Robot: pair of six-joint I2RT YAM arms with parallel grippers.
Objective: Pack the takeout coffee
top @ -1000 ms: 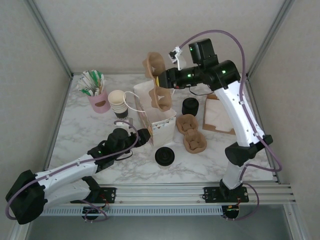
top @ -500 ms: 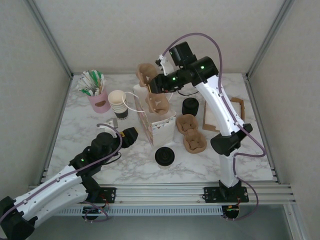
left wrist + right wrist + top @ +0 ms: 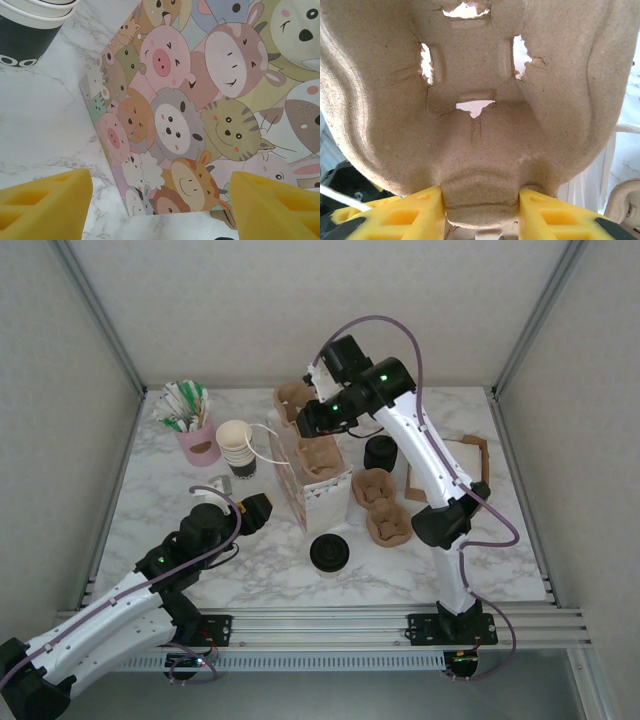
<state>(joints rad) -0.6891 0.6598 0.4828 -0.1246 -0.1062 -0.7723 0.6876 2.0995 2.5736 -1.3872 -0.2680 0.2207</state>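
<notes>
The takeout coffee, a black lidded disc seen from above, stands on the marble in front of the animal-print paper bag. My right gripper is above the bag's mouth, shut on a brown pulp cup carrier that hangs partly into the bag. In the right wrist view the yellow fingers pinch the carrier's centre ridge. My left gripper is open just left of the bag, holding nothing. In its wrist view the bag's printed side lies ahead of the gripper.
A black cylinder stands right of the bag. More pulp carriers lie beside it, with a brown cardboard tray further right. A stack of paper cups and a pink cup of sachets stand at the back left.
The right arm swung left and lowered the carrier over the bag. My left gripper drew back from the bag's edge to the left.
</notes>
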